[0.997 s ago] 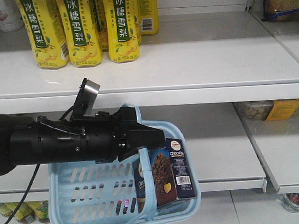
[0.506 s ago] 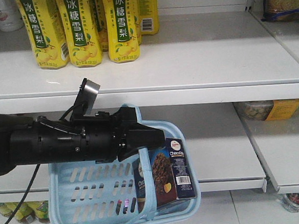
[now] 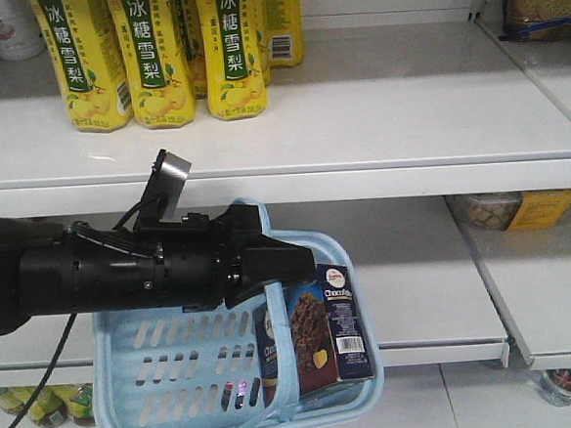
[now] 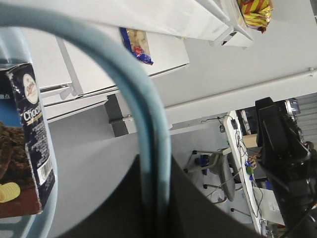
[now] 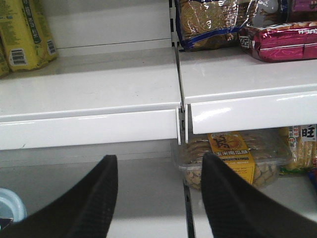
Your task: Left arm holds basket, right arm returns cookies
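Note:
In the front view the left arm reaches in from the left, and its gripper (image 3: 270, 274) is shut on the pale blue handles of the light blue basket (image 3: 169, 364), which hangs in front of the lower shelf. The dark navy cookie box (image 3: 318, 329) stands upright in the basket's right end. In the left wrist view the handle bands (image 4: 148, 148) run between the closed jaws, and the cookie box (image 4: 25, 148) shows at left. The right gripper (image 5: 158, 168) is open and empty, facing the shelves; it does not show in the front view.
Yellow pear-drink bottles (image 3: 157, 56) stand on the upper shelf (image 3: 376, 110) at the left. A clear tub of snacks with a yellow label (image 5: 233, 156) sits on the lower shelf at the right. Biscuit packs (image 5: 213, 20) lie on the upper right shelf.

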